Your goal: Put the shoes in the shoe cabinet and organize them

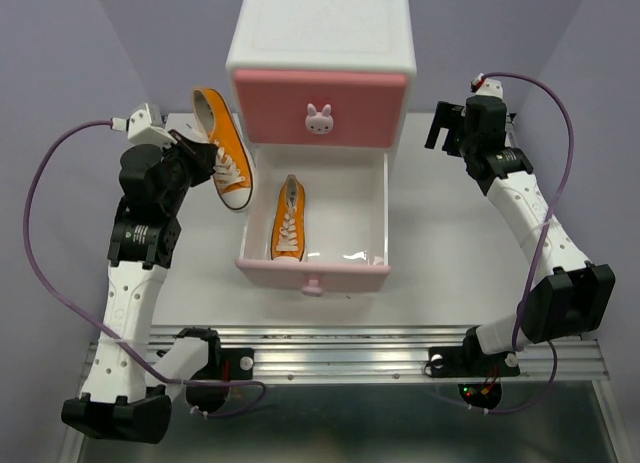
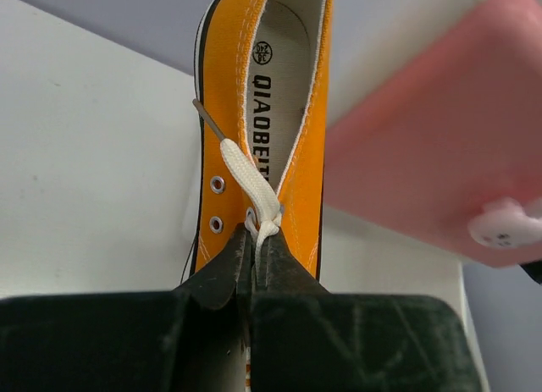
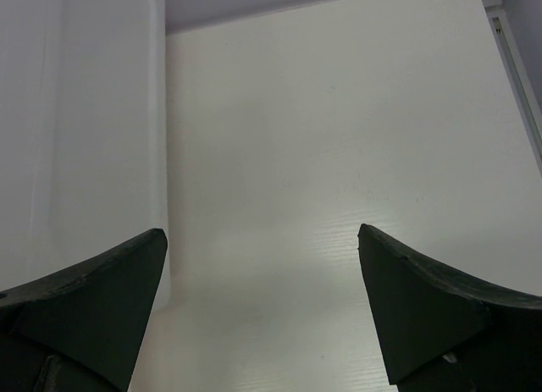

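The white shoe cabinet (image 1: 320, 33) stands at the back middle, its dark pink upper drawer (image 1: 320, 108) shut and its pale lower drawer (image 1: 375, 213) pulled out. One orange sneaker (image 1: 288, 219) lies in the left half of that drawer. My left gripper (image 1: 205, 158) is shut on the laces of a second orange sneaker (image 1: 222, 148), held left of the cabinet; in the left wrist view the sneaker (image 2: 233, 155) hangs from my fingertips (image 2: 284, 261). My right gripper (image 1: 440, 128) is open and empty beside the cabinet's right wall (image 3: 80, 129). The black pair is out of view.
A metal rail (image 1: 350, 348) runs along the table's near edge, with both arm bases on it. Purple cables loop off each arm. The right half of the open drawer is bare.
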You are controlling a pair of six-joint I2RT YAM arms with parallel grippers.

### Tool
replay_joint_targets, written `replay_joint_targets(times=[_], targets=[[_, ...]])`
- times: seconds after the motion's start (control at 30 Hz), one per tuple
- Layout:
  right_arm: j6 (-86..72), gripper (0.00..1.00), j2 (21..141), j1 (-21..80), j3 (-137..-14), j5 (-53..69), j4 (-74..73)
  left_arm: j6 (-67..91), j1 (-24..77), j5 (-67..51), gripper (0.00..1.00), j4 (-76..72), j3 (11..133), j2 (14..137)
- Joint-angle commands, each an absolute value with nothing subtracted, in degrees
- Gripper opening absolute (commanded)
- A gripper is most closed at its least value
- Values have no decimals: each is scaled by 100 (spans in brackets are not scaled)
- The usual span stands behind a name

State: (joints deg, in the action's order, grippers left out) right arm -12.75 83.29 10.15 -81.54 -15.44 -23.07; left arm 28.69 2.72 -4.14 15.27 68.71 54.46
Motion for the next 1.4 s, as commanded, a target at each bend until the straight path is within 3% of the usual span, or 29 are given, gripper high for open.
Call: replay_joint_targets(times=[0.0, 0.67, 1.1, 1.37], targets=[[-1327, 100, 8112, 993, -8104, -1617, -2101, 3138, 904, -159, 0, 1151, 7172, 5282], [-1266, 100, 7866, 993, -7884, -1714, -2100, 4385, 2513, 562, 0, 1679, 6645, 4605], [-1143, 100, 7875, 993, -7831, -1749, -2092, 5027, 4234, 2082, 0, 1415, 6346, 5035], [-1046, 100, 7901, 993, -7822, -1767, -2039, 5185, 4772, 2443, 0, 1240, 6232, 5493]])
